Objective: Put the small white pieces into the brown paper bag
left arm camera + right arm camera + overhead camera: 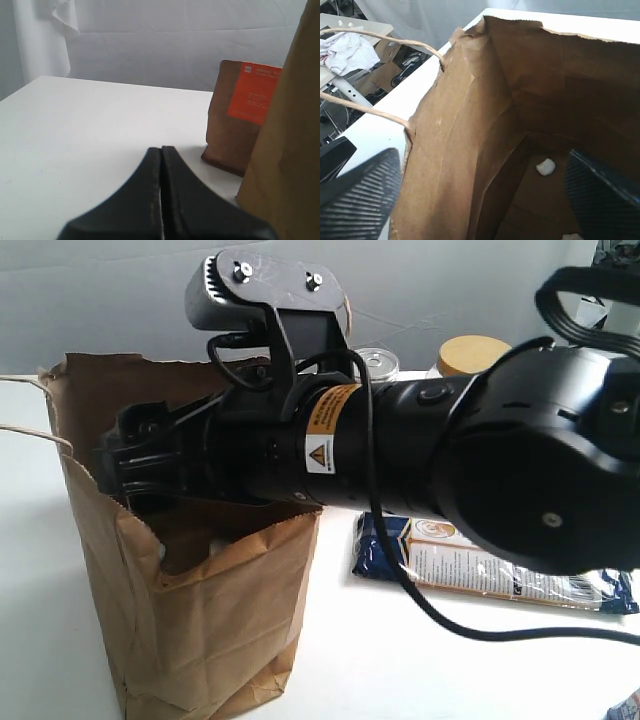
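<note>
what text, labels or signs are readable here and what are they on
No word is legible enough to quote.
Orange sticker on the right arm: warning triangle, wording too small.
Orange label on the brown pouch: white print, blurred.
Blue and white packet: print too small.

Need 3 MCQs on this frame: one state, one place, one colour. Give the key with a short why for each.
1. The left claw is:
A. wide open
B. shut
C. out of view

2. The white piece in the right wrist view lies:
A. on the rim of the brown paper bag
B. in the left claw
C. on the bag's floor

3. The label on the brown pouch is:
A. orange
B. green
C. blue

Key:
1 B, its fingers meet with no gap.
2 C, it sits deep inside, below the walls.
3 A, the patch is plainly orange in the left wrist view.
</note>
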Available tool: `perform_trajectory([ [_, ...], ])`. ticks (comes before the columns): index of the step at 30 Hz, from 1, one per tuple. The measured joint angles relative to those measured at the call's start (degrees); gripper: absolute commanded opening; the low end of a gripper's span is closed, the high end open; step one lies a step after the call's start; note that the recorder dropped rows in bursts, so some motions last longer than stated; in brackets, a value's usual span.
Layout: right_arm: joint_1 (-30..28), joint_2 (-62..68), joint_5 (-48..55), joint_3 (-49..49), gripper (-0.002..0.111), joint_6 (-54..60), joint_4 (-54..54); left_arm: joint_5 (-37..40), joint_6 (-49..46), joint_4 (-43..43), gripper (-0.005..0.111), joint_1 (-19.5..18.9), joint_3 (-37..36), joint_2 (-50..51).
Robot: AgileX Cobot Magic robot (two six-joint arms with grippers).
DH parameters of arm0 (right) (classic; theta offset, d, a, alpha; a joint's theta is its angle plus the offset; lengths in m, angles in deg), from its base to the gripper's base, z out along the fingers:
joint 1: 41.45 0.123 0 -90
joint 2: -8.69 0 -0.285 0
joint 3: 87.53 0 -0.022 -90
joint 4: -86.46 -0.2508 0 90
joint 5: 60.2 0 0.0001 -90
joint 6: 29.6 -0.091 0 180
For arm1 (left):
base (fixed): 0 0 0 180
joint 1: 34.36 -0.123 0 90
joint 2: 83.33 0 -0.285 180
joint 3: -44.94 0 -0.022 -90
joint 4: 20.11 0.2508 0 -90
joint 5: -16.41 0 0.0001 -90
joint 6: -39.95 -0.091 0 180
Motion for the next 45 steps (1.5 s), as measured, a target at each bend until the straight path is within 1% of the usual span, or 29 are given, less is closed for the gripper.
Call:
perform_trajectory([
  [2,0.0,0.0,0.33,0.0,0.083,0.0,0.0,0.0,0.0,0.0,0.0,0.0,0.0,0.0],
  [4,0.0,0.0,0.57,0.0,0.075,0.0,0.0,0.0,0.0,0.0,0.0,0.0,0.0,0.0],
  [8,0.0,-0.62,0.91,0.0,0.047,-0.12,0.0,0.0,0.0,0.0,0.0,0.0,0.0,0.0],
  [13,0.36,-4.47,2.01,0.0,0.014,-2.85,2.03,0.0,0.0,0.0,0.0,0.0,0.0,0.0],
  [15,1.2,-6.61,3.08,0.0,0.003,-3.25,2.63,0.0,0.0,0.0,0.0,0.0,0.0,0.0],
  [16,1.93,-7.63,3.86,0.0,0.0,-3.38,2.8,0.0,0.0,0.0,0.0,0.0,0.0,0.0],
  [20,5.44,-11.54,7.95,0.0,0.0,-2.31,3.1,0.0,0.0,0.0,0.0,0.0,0.0,0.0],
  [24,6.6,-15.63,10.38,1.75,0.0,-1.91,4.29,0.0,0.0,0.0,0.0,0.0,0.0,0.0],
  [27,5.41,-19.07,10.38,6.28,0.0,-1.91,4.53,0.0,0.0,0.0,0.0,0.0,0.0,0.0],
  [30,2.51,-22.6,9.25,12.41,0.0,-1.91,4.57,0.0,0.0,0.0,0.0,0.0,0.0,0.0],
  [33,-1.8,-26.65,8.02,17.98,0.0,-1.91,4.57,0.0,0.0,0.0,0.0,0.0,0.0,0.0],
  [36,-7.36,-31.68,6.85,22.51,0.0,-1.22,4.57,0.0,0.0,0.0,0.0,0.0,0.0,0.0],
  [40,-17.54,-37.23,3.23,27.78,0.0,3.27,4.68,0.0,0.0,0.0,0.0,0.0,0.0,0.0],
  [45,-29.95,-39.77,-4.4,34.43,0.0,10.11,3.81,0.0,0.0,0.0,0.0,0.0,0.0,0.0],
])
